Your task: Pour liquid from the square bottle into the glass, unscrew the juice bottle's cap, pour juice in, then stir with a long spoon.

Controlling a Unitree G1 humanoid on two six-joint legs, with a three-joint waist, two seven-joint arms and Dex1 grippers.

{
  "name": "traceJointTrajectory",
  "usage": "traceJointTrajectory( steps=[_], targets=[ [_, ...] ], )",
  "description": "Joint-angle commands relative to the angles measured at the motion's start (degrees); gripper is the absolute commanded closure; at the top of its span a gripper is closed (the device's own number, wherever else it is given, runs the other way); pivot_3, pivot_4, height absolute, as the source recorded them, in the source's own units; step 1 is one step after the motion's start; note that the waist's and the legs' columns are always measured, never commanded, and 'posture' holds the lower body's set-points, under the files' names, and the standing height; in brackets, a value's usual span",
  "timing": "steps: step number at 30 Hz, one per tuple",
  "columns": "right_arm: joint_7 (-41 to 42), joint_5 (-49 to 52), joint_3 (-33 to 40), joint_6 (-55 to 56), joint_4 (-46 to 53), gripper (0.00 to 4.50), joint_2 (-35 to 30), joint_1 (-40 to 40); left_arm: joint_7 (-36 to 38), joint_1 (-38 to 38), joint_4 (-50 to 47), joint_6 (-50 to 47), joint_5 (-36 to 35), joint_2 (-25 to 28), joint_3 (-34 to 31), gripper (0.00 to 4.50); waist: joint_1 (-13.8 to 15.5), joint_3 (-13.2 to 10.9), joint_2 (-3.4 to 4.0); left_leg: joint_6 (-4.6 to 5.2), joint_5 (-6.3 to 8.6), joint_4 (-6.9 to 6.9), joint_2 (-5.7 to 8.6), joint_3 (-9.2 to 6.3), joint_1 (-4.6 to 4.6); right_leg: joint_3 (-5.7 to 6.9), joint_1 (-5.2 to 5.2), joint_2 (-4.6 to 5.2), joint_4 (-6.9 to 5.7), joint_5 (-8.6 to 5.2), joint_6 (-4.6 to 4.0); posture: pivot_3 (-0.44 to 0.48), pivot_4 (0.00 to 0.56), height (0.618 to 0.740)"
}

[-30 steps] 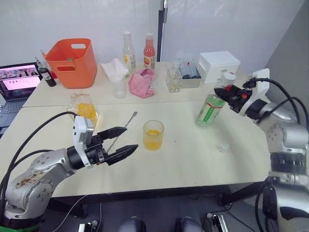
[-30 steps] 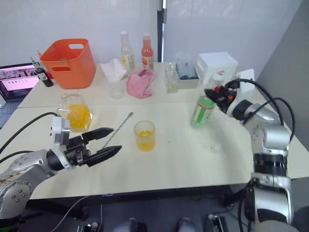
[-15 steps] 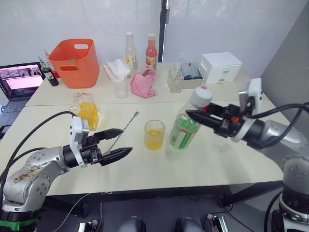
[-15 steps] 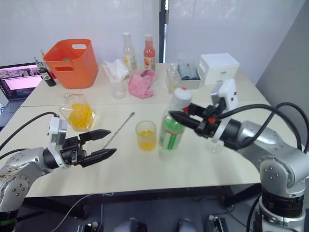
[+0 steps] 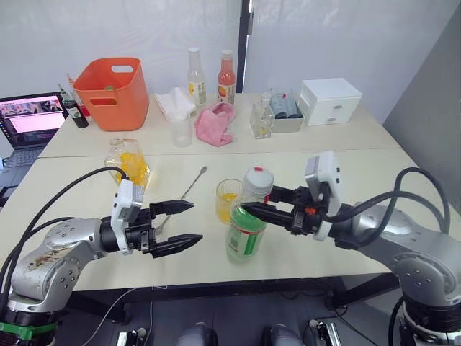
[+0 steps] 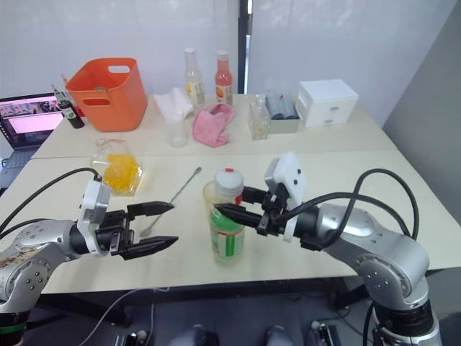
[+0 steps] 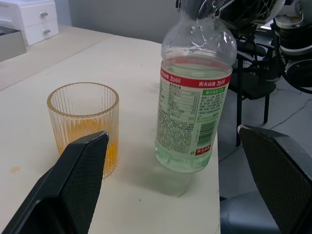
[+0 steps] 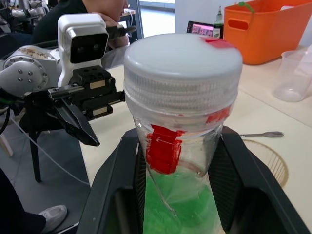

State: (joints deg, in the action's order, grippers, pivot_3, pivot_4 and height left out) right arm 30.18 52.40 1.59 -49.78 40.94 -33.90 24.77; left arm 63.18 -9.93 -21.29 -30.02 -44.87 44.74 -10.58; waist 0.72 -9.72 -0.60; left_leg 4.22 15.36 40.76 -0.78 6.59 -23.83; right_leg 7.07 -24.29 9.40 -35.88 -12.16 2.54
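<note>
The juice bottle (image 5: 247, 225), clear with a green label, is held slightly tilted just above the table near its front edge, its white cap (image 5: 258, 177) on. My right gripper (image 5: 251, 210) is shut on the bottle's neck just under the cap (image 8: 183, 57). The glass (image 5: 226, 199), with orange liquid at its bottom, is right behind the bottle and partly hidden by it. My left gripper (image 5: 183, 225) hangs open a little left of the bottle, with nothing in it; its view shows the glass (image 7: 85, 124) and the bottle (image 7: 194, 102) side by side. The long spoon (image 5: 189, 188) lies left of the glass. The square bottle (image 5: 129, 162) stands further left.
Along the back of the table stand an orange basket (image 5: 109, 92), a measuring cup (image 5: 181, 130), a pink cloth (image 5: 216, 121), two tall slim bottles (image 5: 193, 72), a small square bottle (image 5: 261, 121) and a white box (image 5: 330, 99). A laptop (image 5: 29, 119) sits far left.
My right gripper has carried the juice bottle from the table's right side leftward and down to just in front of the glass. My left gripper stayed open and edged slightly right.
</note>
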Motion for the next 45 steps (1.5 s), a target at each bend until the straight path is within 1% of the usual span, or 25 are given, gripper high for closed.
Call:
traceJointTrajectory(
  steps=[1,7,12,19,21,24,25,26,29,31,33,37,39,45],
  targets=[
    [2.0,-5.6,-3.8,5.5,0.8,3.25,0.5,-1.4,1.1,-1.6,-1.3,1.0,-0.1,0.4,0.1,0.0,0.0,0.0,0.0,0.0,0.0,0.0,0.0,0.0,0.0,0.0,0.0,0.0,0.0,0.0,0.0,0.0,0.15,0.713],
    [4.6,-13.1,-8.4,11.0,-0.9,3.25,0.9,-3.7,1.1,-2.8,-1.7,0.8,-0.7,-0.1,-0.1,0.0,0.0,0.0,0.0,-0.01,0.0,0.01,0.0,0.0,0.0,0.0,0.0,-0.01,0.0,0.0,0.0,0.0,0.15,0.713],
    [6.5,-15.2,-9.8,13.4,-1.5,3.25,1.8,-5.2,1.5,-2.1,-1.8,1.1,-0.6,-0.1,-0.3,0.0,-0.1,0.0,-0.01,-0.01,-0.01,0.01,-0.02,0.0,0.02,0.0,0.01,-0.02,0.0,0.0,0.0,0.0,0.15,0.713],
    [8.4,-16.9,-10.1,14.3,-1.4,3.25,1.5,-5.2,1.5,-2.7,-1.7,1.1,-0.6,0.0,-0.4,0.0,-0.1,0.0,-0.01,-0.03,-0.02,0.01,-0.05,-0.01,0.05,-0.02,0.01,-0.05,-0.02,-0.01,-0.01,0.0,0.15,0.713],
    [9.1,-15.9,-9.4,13.4,-1.3,2.19,1.2,-4.9,1.6,-2.6,-1.7,1.0,-0.6,0.0,-0.4,0.0,-0.1,0.0,-0.01,-0.03,-0.02,0.01,-0.05,-0.01,0.05,-0.02,0.01,-0.05,-0.02,-0.01,-0.01,0.0,0.15,0.713],
    [10.7,-13.7,-7.2,12.5,-2.4,1.27,0.4,-3.0,1.9,-2.8,-1.5,1.0,-0.6,0.1,-0.2,0.0,-0.1,0.0,-0.01,-0.03,-0.02,0.02,-0.05,-0.01,0.05,-0.02,0.01,-0.05,-0.02,0.0,-0.02,0.0,0.15,0.713],
    [12.0,-12.4,-6.1,12.1,-3.3,0.82,-0.2,-2.1,2.1,-2.8,-1.4,0.9,-0.7,0.2,-0.3,0.0,-0.1,0.0,-0.01,-0.03,-0.02,0.02,-0.05,-0.01,0.05,-0.02,0.01,-0.05,-0.02,0.0,-0.02,0.0,0.15,0.713],
    [14.2,-11.0,-5.2,11.8,-4.7,0.51,-1.2,-0.8,2.3,-2.9,-1.3,0.9,-0.7,0.2,-0.2,0.0,-0.1,0.0,-0.01,-0.03,-0.02,0.02,-0.05,-0.01,0.05,-0.02,0.01,-0.04,-0.02,0.0,-0.02,0.0,0.15,0.713],
    [21.4,-8.2,-4.1,11.7,-9.4,0.51,-4.1,2.6,2.8,-3.2,-1.1,0.8,-0.6,0.2,0.2,0.0,0.0,0.0,-0.02,-0.02,-0.01,0.04,-0.04,-0.02,0.05,-0.01,0.03,-0.04,-0.01,0.01,-0.04,0.0,0.15,0.713],
    [29.6,-8.7,-5.5,13.7,-15.1,0.51,-5.9,6.5,3.1,-3.3,-0.9,0.7,-0.6,0.1,0.5,0.0,-0.1,0.0,-0.02,0.01,0.0,0.04,-0.05,-0.02,0.05,0.0,0.04,-0.04,0.01,0.01,-0.04,0.0,0.15,0.713],
    [36.1,-8.4,-6.6,14.5,-20.2,0.51,-6.2,9.8,3.3,-3.4,-0.8,0.5,-0.7,0.0,0.6,0.0,-0.1,0.0,-0.02,0.02,0.0,0.04,-0.04,-0.01,0.05,-0.01,0.04,-0.05,0.01,0.02,-0.05,0.0,0.15,0.713],
    [47.6,-13.0,-11.4,20.1,-30.3,0.51,-4.7,16.7,3.6,-3.3,-1.1,0.1,-0.8,0.5,0.5,0.0,-0.2,0.0,-0.02,0.02,0.0,0.04,-0.06,-0.01,0.06,-0.01,0.02,-0.08,0.0,0.02,-0.06,0.0,0.15,0.713],
    [50.9,-14.6,-12.9,22.1,-34.0,0.51,-3.1,19.3,3.8,-2.9,-1.5,-0.2,-1.0,1.0,0.0,0.0,-0.3,0.0,-0.02,0.02,0.0,0.04,-0.06,-0.01,0.05,0.0,0.03,-0.08,0.01,0.02,-0.06,0.0,0.15,0.713],
    [57.6,-19.2,-16.0,28.1,-40.4,0.51,0.8,22.8,3.7,-1.5,-2.7,-1.4,-2.0,2.9,-1.8,0.0,-0.2,0.0,-0.02,0.01,0.0,0.05,-0.05,-0.01,0.03,0.01,0.05,-0.05,-0.02,0.03,-0.05,0.0,0.15,0.713]
  ],
)
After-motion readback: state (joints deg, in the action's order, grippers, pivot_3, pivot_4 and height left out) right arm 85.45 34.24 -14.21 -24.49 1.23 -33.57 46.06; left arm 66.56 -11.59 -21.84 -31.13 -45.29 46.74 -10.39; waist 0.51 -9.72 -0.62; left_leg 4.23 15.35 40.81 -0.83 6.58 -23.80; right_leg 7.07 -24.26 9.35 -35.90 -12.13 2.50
